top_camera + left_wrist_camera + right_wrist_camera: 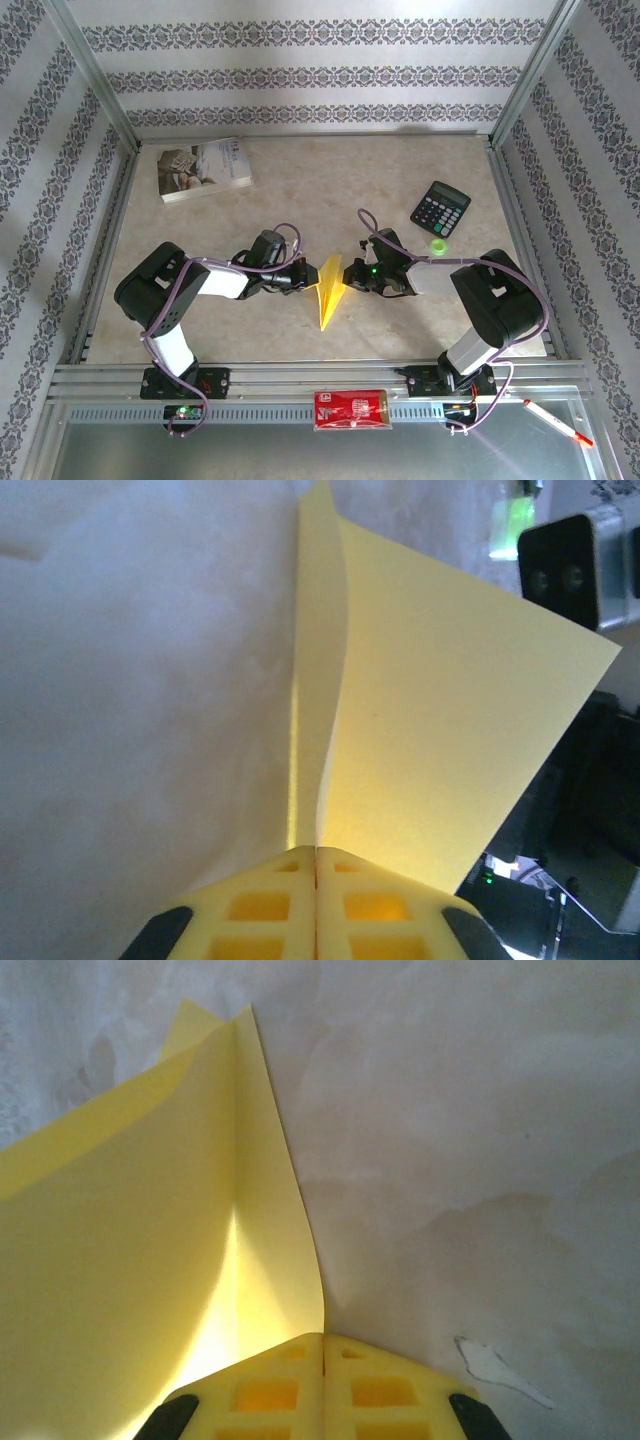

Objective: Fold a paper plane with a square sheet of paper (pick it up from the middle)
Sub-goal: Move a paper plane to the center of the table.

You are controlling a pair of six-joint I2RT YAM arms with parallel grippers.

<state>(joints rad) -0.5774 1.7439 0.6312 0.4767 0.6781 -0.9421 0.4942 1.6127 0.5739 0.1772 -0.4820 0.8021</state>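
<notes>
At the middle of the marbled table (pixel 250 325) the yellow paper (pixel 330 295) is a thin, smooth folded wedge, its long axis from 12 to 6 o'clock, its point at 6. The left gripper (pixel 308 282) is clamped on its 9 o'clock edge and the right gripper (pixel 348 275) on its 3 o'clock edge, both equally near.
</notes>
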